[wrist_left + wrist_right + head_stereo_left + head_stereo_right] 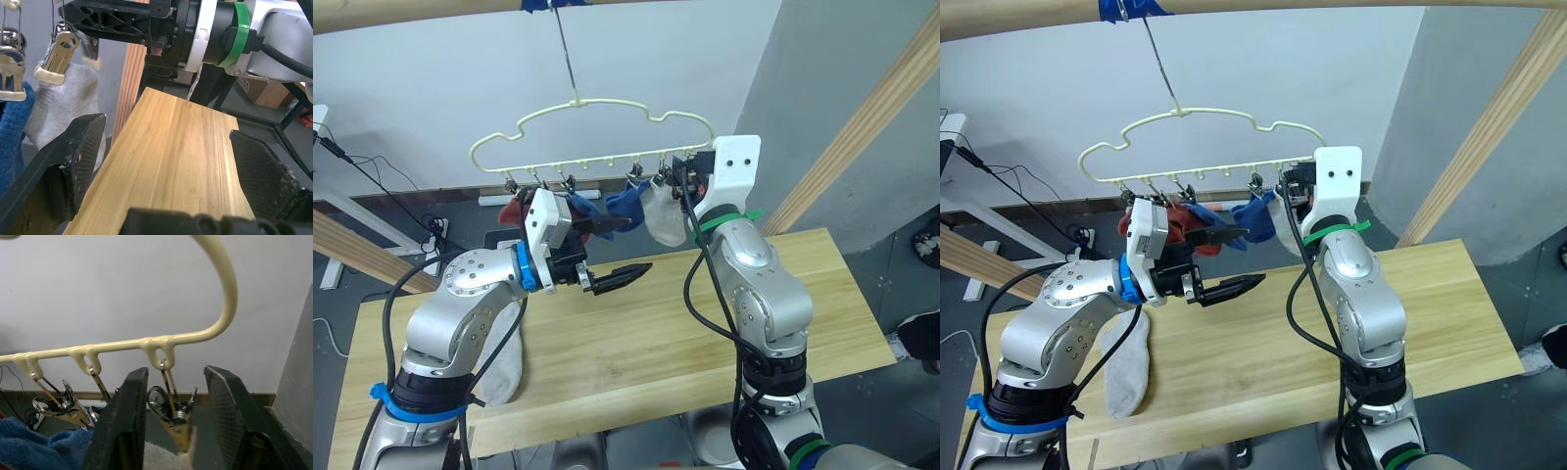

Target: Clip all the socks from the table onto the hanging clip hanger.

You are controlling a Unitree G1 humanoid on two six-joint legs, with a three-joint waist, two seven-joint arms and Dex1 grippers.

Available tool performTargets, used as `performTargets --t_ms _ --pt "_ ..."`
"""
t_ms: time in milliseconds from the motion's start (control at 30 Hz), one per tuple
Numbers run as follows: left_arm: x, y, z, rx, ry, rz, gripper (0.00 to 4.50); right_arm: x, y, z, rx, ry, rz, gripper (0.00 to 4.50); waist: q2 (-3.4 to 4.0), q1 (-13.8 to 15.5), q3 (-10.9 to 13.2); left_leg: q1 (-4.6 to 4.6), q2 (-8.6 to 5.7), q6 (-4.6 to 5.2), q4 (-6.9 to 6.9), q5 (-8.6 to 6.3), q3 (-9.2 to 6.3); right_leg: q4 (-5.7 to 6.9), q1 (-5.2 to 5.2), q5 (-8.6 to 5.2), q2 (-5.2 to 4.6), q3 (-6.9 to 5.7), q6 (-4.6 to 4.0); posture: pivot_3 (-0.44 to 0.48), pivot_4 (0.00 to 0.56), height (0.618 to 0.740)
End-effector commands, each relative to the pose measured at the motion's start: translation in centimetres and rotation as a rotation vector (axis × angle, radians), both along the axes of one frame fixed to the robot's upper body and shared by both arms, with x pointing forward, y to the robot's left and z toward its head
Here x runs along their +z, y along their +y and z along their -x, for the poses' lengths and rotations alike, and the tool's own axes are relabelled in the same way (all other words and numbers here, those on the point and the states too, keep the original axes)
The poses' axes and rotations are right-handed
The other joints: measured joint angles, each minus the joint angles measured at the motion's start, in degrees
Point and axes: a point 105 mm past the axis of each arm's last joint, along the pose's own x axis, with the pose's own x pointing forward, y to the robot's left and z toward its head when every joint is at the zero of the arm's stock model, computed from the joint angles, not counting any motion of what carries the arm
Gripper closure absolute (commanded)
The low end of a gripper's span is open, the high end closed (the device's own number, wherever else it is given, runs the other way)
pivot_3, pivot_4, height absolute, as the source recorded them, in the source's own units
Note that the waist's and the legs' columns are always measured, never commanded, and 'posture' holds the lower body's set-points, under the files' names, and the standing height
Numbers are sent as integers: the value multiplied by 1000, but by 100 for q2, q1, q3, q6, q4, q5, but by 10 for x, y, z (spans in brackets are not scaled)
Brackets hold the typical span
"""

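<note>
i read no writing anywhere. my right gripper (173, 431) is open around a metal clip (172, 417) on the wavy pale-yellow clip hanger (607, 122); my left gripper (619, 274) is open over the wood-grain counter (656, 333), where a grey sock (1126, 372) lies.

Both arms are rounded silver-grey shells with black joints. The left gripper (607, 277) sits beyond a white wrist block and blue collar; the right gripper (177, 423) beyond a white plate and green band. Black cables trail behind.
</note>
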Motion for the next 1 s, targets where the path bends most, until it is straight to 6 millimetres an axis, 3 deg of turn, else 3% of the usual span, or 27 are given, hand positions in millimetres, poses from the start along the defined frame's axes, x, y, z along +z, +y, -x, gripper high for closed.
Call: performTargets --t_ms 33,1000 --pt "6 -2 3 -20 -39 4 0 6 5 6 9 -27 -19 2485 0 0 0 0 0 0 0 0 0 0 0 0 0 0 0 -277 271 737" --pt "4 -3 1 -32 -40 6 0 6 -3 7 -23 -22 -35 2485 0 -10 0 0 0 0 1 0 1 0 0 0 0 0 0 -291 272 737"
